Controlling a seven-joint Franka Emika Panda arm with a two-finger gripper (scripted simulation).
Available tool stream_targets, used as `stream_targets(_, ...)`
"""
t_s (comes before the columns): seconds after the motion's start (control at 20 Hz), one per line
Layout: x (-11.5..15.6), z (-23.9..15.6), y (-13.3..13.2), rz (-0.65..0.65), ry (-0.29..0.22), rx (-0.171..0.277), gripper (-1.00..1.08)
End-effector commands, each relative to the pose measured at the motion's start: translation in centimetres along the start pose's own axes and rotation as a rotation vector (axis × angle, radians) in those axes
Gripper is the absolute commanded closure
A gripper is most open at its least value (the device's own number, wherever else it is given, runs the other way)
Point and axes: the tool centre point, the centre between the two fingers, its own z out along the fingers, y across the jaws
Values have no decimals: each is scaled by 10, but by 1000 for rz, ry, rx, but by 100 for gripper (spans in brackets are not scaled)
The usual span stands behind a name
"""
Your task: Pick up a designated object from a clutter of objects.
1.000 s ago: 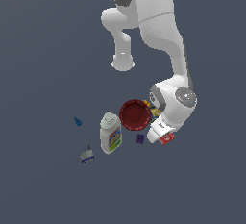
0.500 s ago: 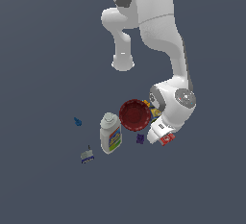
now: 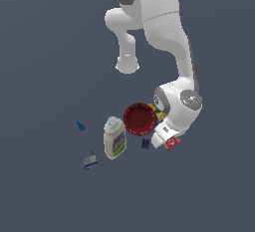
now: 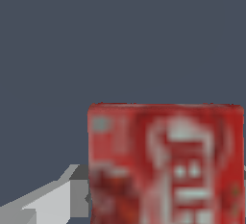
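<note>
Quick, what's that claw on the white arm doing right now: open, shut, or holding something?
Gripper: cannot tell whether open or shut. It sits right at the small flat red box with white lettering, one grey finger beside the box, but no grip is visible.

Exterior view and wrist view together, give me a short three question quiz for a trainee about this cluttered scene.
1. True or false: the round dark-red bowl lies on the exterior view's left of the white plastic bottle with the colourful label.
2. Which object fills most of the wrist view?
A. the white bottle
B. the small flat red rectangular box with white lettering
C. the bowl
3. Fill in: the tiny purple piece sits between the bottle and the ____.

Key
1. False: the bowl is on the bottle's right in that view.
2. B
3. Gripper, low over the red box.
</note>
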Motion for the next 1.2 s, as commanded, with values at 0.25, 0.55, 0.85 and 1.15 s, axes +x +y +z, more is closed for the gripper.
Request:
stream_targets(0.25,-20,-27,19,1,0,-1,108)
stream_targets(0.55,-48,-65,46,1,0,-1,108)
stream_targets(0.85,-84,-115,81,1,0,-1,108)
stream_targets(1.15,-123,-169,118,0,1,1,108)
